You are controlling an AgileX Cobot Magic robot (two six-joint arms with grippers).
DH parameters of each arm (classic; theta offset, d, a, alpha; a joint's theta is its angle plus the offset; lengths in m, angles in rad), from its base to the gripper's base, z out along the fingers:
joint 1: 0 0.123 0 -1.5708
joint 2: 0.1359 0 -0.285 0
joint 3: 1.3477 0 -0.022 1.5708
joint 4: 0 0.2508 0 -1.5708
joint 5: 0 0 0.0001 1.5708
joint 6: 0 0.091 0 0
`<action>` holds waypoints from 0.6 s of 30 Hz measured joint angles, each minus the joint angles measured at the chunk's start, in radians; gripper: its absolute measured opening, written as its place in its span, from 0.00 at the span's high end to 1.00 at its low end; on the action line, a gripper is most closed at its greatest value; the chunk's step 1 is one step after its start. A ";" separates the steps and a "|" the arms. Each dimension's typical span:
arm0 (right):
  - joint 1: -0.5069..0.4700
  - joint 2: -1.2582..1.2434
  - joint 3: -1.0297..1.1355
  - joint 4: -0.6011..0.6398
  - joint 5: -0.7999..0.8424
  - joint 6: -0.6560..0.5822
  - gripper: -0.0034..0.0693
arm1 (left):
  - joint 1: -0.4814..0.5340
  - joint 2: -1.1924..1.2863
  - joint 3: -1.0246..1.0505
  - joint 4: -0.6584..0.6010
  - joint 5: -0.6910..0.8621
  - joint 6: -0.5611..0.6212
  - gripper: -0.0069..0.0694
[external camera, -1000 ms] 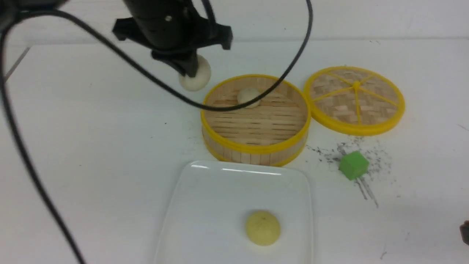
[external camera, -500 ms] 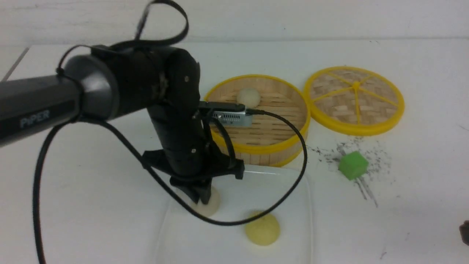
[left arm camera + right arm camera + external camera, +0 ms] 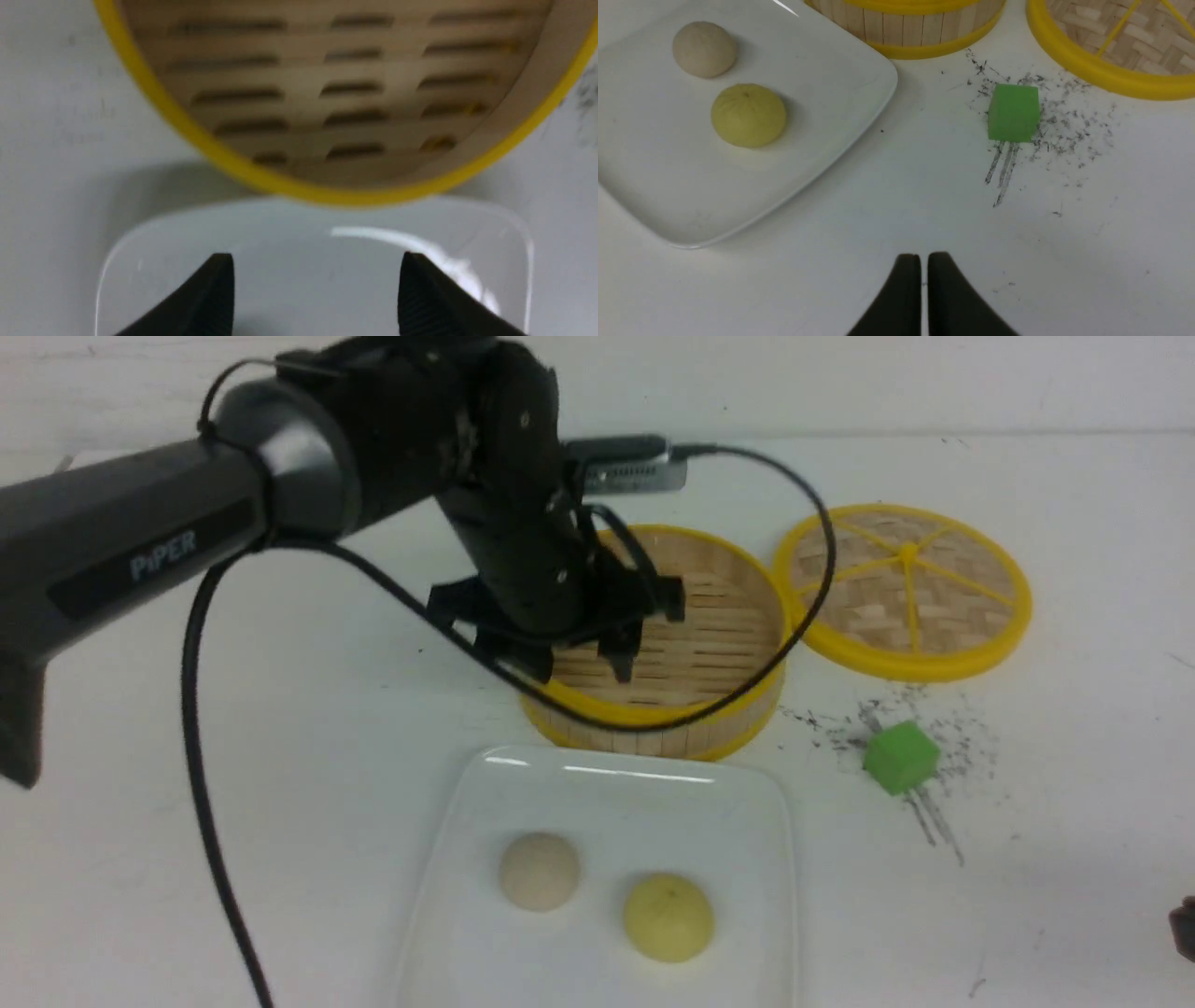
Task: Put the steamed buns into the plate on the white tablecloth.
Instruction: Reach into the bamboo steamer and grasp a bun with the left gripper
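The white plate lies on the white tablecloth at the near middle. A pale beige bun and a yellow bun sit on it side by side; both also show in the right wrist view, beige and yellow. The third bun is hidden behind my left arm. My left gripper is open and empty, above the near rim of the bamboo steamer. Its wrist view shows the spread gripper over the plate's far edge. My right gripper is shut and empty, well above the cloth.
The steamer's yellow-rimmed lid lies flat to the right of the steamer. A green cube sits among dark specks right of the plate, ahead of the right gripper. A black cable loops from my left arm across the steamer.
My left gripper carried the beige bun from beside the steamer down to the plate, let it go there, then rose and moved back over the steamer's near rim.
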 joint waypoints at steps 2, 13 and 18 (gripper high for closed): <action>0.000 0.000 0.000 0.000 0.000 0.000 0.88 | 0.000 0.047 -0.099 0.011 0.019 0.000 0.28; 0.000 0.000 0.000 0.000 0.001 0.000 0.86 | 0.000 0.519 -0.757 0.164 0.163 -0.033 0.29; 0.000 0.000 0.000 0.000 0.001 0.000 0.86 | 0.005 0.596 -0.812 0.200 0.155 -0.069 0.29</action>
